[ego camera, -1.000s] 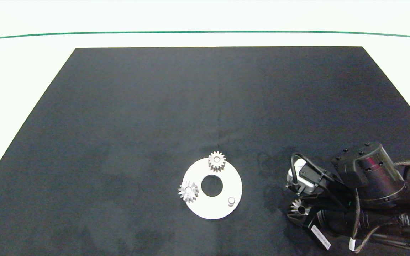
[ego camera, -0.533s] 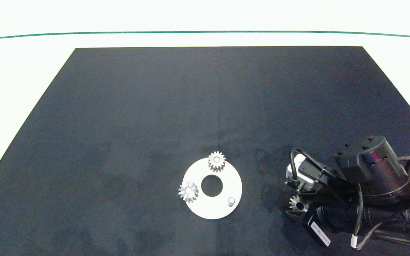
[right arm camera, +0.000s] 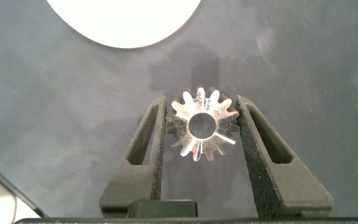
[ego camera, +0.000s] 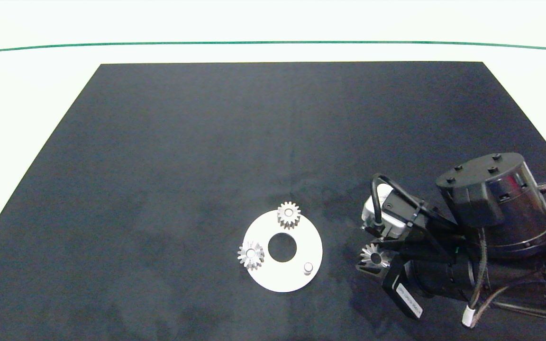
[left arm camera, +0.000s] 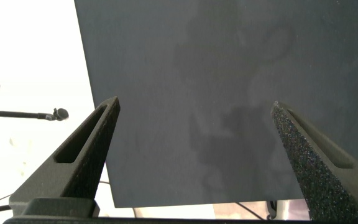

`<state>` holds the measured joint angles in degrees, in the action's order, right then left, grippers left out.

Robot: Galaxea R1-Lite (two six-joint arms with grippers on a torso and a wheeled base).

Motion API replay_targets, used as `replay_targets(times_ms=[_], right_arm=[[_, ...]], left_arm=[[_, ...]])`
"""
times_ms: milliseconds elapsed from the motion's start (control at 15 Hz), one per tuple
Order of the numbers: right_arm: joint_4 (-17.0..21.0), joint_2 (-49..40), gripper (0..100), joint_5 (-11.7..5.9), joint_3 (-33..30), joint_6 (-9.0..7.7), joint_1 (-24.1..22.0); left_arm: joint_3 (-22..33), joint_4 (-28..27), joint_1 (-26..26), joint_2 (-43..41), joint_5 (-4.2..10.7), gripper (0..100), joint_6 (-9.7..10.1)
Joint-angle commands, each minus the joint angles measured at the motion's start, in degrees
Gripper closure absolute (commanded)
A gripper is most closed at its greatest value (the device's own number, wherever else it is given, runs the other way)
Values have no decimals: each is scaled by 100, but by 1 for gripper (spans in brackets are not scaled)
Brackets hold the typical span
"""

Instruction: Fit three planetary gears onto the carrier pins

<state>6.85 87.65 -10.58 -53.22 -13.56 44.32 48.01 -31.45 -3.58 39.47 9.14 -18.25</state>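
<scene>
Right gripper (right arm camera: 202,127) pinches a gear (right arm camera: 202,124); head view half hides it. Left gripper (left arm camera: 194,134), spread, shows only bare mat (left arm camera: 185,74).

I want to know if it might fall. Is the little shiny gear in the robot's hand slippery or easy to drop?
Probably a bit slippery: the gear looks like smooth, shiny metal. But the right hand squeezes its teeth between rough-looking fingers, which likely helps. It looks solid and stiff, so it shouldn't bend.

Shiny metal gear (right arm camera: 202,124), matt white disc (ego camera: 296,274), dark cloth mat (ego camera: 206,142)
</scene>
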Motion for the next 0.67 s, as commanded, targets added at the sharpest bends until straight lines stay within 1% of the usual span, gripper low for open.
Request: replay_targets(times_ms=[67,133,333,667], right_arm=[[9,121,100,-40,-329,-24,287],[9,244,100,-76,-434,-24,419],[0,472,100,-84,-478,-24,630],[-8,648,100,-128,-610,-33,709]], left_arm=[[7,-19,16,-19,9,0,-12],[-2,-19,16,-45,9,0,-3],[51,-19,24,-98,9,0,14],[60,-19,24,-133,9,0,14]])
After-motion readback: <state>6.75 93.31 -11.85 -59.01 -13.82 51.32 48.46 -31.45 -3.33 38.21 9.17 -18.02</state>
